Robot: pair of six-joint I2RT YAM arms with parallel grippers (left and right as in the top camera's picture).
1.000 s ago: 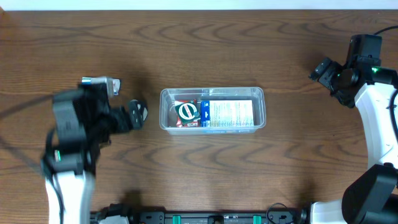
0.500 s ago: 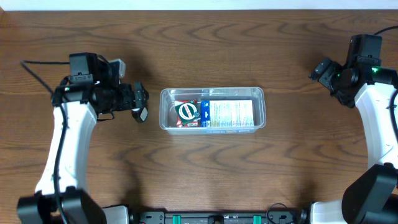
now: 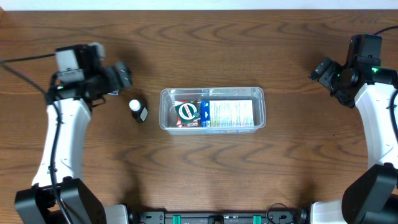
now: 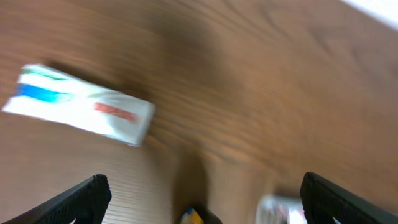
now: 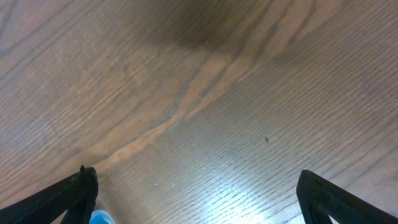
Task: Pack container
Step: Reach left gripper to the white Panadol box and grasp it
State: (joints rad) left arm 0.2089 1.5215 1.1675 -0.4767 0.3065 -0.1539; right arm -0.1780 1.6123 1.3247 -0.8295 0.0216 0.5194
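1. The container (image 3: 212, 89) sits at the middle of the table (image 3: 211, 174). It is upright and open on top, with its long side running left to right.
2. Inside it we see a white packet (image 3: 231, 113) with blue print filling the right part. A green-and-white disc (image 3: 186, 112) lies in the left part with something red beneath it.
3. A small dark bottle (image 3: 138, 110) with a white cap is just left of the container, with a narrow strip of wood between them. We cannot tell whether it stands or lies on its side.
4. The left gripper (image 3: 122, 76) is over the table beyond the bottle and to its left, touching neither the bottle nor the container.
5. In the left wrist view its fingers (image 4: 87, 196) show at the two lower corners, spread wide with nothing held between them.
6. That view is blurred. It shows a white box (image 4: 81, 112) with blue and red print lying on the wood. There are also yellow and white scraps at the bottom edge that we cannot make out.
7. The right gripper (image 3: 323, 70) is near the table's far right side, well apart from the container.
8. In the right wrist view its fingers (image 5: 78, 193) are spread wide, with bare wood and, by the left finger, a bit of something blue and white between them.
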